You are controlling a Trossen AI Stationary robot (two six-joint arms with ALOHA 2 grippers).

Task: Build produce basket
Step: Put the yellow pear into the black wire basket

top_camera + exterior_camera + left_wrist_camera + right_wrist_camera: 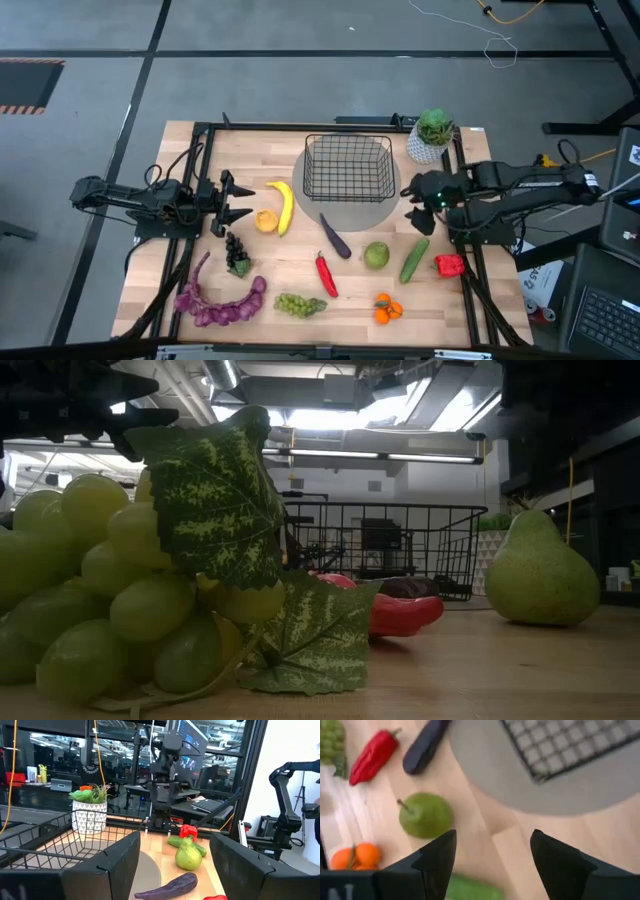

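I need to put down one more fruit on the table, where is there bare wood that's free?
Bare wood lies at the far left corner, beyond the open left hand and left of the black wire-mesh basket; another patch sits at the near right corner, right of the small oranges. The near middle is crowded, from the purple grapes to the green cucumber.

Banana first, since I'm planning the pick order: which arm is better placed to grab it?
Left. The left gripper is open beside the banana, with only a small orange fruit close by. The right gripper hovers beyond the basket, near the cucumber.
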